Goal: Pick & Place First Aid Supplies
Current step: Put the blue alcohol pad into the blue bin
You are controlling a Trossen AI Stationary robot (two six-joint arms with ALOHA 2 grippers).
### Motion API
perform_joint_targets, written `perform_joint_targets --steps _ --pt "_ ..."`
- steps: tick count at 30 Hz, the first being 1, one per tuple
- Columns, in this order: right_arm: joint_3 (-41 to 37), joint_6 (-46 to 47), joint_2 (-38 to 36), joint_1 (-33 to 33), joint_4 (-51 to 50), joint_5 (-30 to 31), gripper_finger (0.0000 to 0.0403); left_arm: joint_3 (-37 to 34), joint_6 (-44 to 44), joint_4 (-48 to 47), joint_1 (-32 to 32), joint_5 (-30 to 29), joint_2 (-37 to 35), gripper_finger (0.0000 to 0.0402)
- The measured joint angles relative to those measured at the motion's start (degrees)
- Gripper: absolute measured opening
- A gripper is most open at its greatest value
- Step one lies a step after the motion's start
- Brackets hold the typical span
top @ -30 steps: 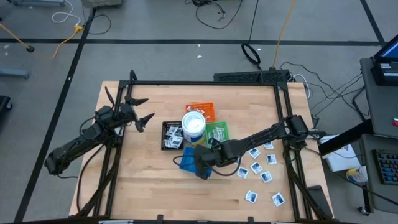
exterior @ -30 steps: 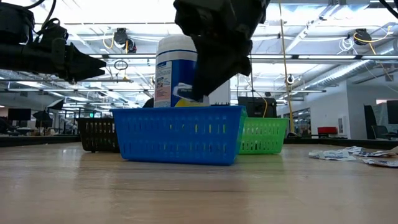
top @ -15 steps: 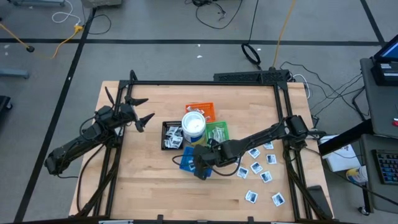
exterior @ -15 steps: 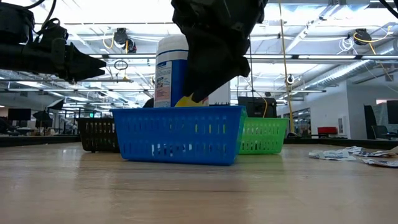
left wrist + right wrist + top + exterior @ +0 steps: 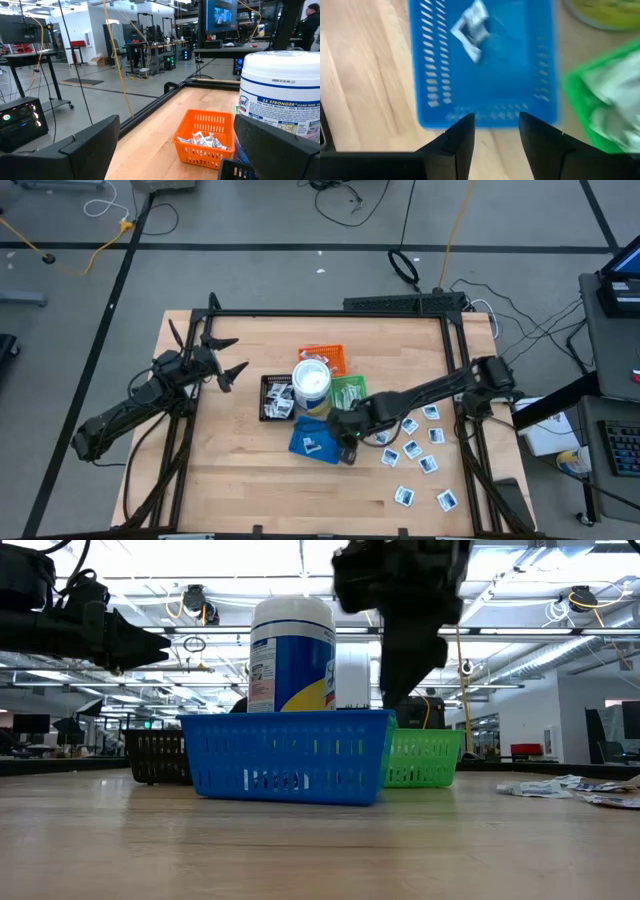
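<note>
My right gripper (image 5: 495,135) is open and empty. It hangs over the near right edge of the blue tray (image 5: 312,442) and also shows in the high view (image 5: 346,448). One white packet (image 5: 471,28) lies flat on the blue tray's floor. Several more white packets (image 5: 420,445) lie loose on the table to the right of my right gripper. The black tray (image 5: 277,396), the orange tray (image 5: 204,145) and the green tray (image 5: 350,392) each hold packets. My left gripper (image 5: 228,359) is open and empty, raised at the table's far left.
A white round tub with a blue band (image 5: 311,381) stands between the four trays and rises above them in the low view (image 5: 292,655). Bare wood lies along the table's near edge and at the left. A black frame (image 5: 330,313) borders the table.
My right gripper has moved level over the blue tray toward the table's right edge. It now stands over the tray's right edge. A white packet has come to lie on the blue tray's floor, where the gripper was.
</note>
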Motion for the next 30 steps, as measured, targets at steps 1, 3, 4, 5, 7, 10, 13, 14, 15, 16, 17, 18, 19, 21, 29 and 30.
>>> perform_joint_targets --steps 1,3,4,5,7,10,13,14,15,16,17,18,19,21,29,30 --pt "-1.0 -0.4 -1.6 -0.4 -0.2 0.0 0.0146 0.0 0.0 0.0 0.0 0.0 0.0 0.0397" --pt "-3.4 -1.3 -5.5 -1.1 0.0 0.0 0.0146 0.0 0.0 0.0 0.0 0.0 0.0 0.0397" --pt "-5.0 -1.7 -7.6 -1.5 0.0 0.1 0.0146 0.0 0.0 0.0 0.0 0.0 0.0 0.0397" --pt "-6.6 -2.3 -9.5 -1.9 -0.2 0.1 0.0146 0.0 0.0 0.0 0.0 0.0 0.0 0.0397" --pt "-10.1 -3.4 -13.2 -2.8 0.0 0.2 0.0146 0.0 0.0 0.0 0.0 0.0 0.0 0.0397" --pt "-15.8 -4.3 -18.5 -4.2 -0.5 0.4 0.0146 0.0 0.0 0.0 0.0 0.0 0.0 0.0397" --pt "-21.6 -4.4 -24.0 -6.0 -0.3 0.3 0.0146 0.0 0.0 0.0 0.0 0.0 0.0 0.0397" --pt "-23.4 -4.4 -25.7 -6.6 -0.4 0.4 0.0146 0.0 0.0 0.0 0.0 0.0 0.0 0.0397" --pt "-25.0 -4.4 -27.3 -7.2 -0.5 0.4 0.0146 0.0 0.0 0.0 0.0 0.0 0.0 0.0397" --pt "-26.6 -4.5 -29.1 -7.8 -0.4 0.5 0.0146 0.0 0.0 0.0 0.0 0.0 0.0 0.0397" --pt "-28.2 -5.0 -30.8 -8.4 -0.6 0.7 0.0146 0.0 0.0 0.0 0.0 0.0 0.0 0.0397" --pt "-29.6 -5.5 -32.5 -9.0 -1.1 0.7 0.0146 0.0 0.0 0.0 0.0 0.0 0.0 0.0397" --pt "-30.9 -5.8 -34.1 -9.5 -1.8 1.0 0.0146 0.0 0.0 0.0 0.0 0.0 0.0 0.0397" --pt "-33.2 -6.3 -37.1 -10.6 -3.7 3.0 0.0146 0.0 0.0 0.0 0.0 0.0 0.0 0.0397" --pt "-39.1 -6.7 -46.7 -16.0 -12.4 6.5 0.0146 0.0 0.0 0.0 0.0 0.0 0.0 0.0397" --pt "-39.7 -6.2 -47.5 -16.6 -12.9 6.5 0.0146 0.0 0.0 0.0 0.0 0.0 0.0 0.0397"
